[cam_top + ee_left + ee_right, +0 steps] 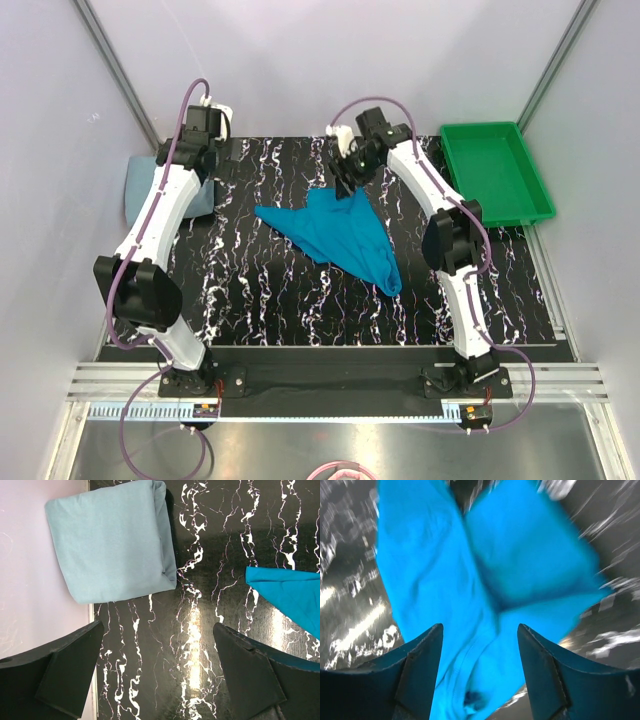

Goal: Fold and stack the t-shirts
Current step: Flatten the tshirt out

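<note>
Left gripper (156, 630): I see it wide, holding nothing, above the table (260, 290)
Right gripper (480, 630): partly open, holding nothing, above the teal cloth
Teal t-shirt (335, 235): mid-table, crumpled, its far end under my right gripper
Grey t-shirt (110, 540): folded, far left edge, apart from the teal one
Green tray (495, 175): far right corner
</note>
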Robot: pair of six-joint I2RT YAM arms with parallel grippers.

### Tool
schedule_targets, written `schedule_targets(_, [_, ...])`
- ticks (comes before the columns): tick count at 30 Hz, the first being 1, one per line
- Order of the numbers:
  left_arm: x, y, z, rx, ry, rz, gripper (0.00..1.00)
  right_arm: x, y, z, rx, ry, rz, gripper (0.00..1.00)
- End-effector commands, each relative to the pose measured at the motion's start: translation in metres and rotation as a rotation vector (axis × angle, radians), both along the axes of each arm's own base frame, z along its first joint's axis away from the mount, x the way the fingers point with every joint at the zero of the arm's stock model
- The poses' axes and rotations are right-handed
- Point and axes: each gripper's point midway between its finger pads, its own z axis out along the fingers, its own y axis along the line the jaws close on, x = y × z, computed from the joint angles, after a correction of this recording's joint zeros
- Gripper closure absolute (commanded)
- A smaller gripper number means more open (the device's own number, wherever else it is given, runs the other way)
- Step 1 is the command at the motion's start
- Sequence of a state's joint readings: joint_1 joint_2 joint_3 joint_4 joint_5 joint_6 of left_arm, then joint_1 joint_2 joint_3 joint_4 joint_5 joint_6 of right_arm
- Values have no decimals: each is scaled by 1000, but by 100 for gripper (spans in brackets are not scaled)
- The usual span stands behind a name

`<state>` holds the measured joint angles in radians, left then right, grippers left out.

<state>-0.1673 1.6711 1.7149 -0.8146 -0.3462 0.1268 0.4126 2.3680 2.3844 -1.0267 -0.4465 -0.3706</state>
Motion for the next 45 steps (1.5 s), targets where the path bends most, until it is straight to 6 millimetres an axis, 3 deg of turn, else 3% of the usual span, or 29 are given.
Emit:
schedule_targets(1, [3,5,30,-1,-93,14,1,-39,-12,-53,-80,201,14,32])
schedule_targets(6, [2,7,28,-5,-87,17,1,-49,-20,-77,-111,245,-1,32])
schedule_targets(12, [4,6,28,-6,-87,16,1,-46,-20,-87,-119,257,-8,35])
schedule_targets(19, [4,7,24,-14,-80,19,1,-48,-11,-71,-70,259,-6,76])
schedule_targets(21, [7,10,17,-35,-66,35,1,-47,-9,-60,-56,242,-2,91])
schedule_targets(22, [12,8,8,-53,-45,27,1,-47,-9,-55,-50,235,0,93])
schedule_targets(26, [25,-4,-9,-141,6,0,1,-50,-5,-22,-36,167,19,94])
schedule_targets(28, [34,-24,-20,-229,39,-54,1,-54,1,-4,-30,132,48,96])
schedule_targets(32, [50,-44,-37,-316,80,-92,1,-61,25,59,17,11,126,97])
schedule_targets(35, [67,-42,-33,-304,52,-79,1,-75,56,88,35,-80,230,97])
schedule_targets(36, [73,-41,-24,-299,25,-78,1,-77,66,111,57,-153,251,98])
schedule_targets(39, [82,-37,-15,-310,-6,-76,1,-94,92,148,92,-294,326,99])
schedule_targets(42, [82,-26,-10,-310,-20,-58,1,-127,107,189,175,-364,405,99])
schedule_targets(45, [81,-17,-6,-335,-37,-15,1,-162,98,226,259,-364,452,100])
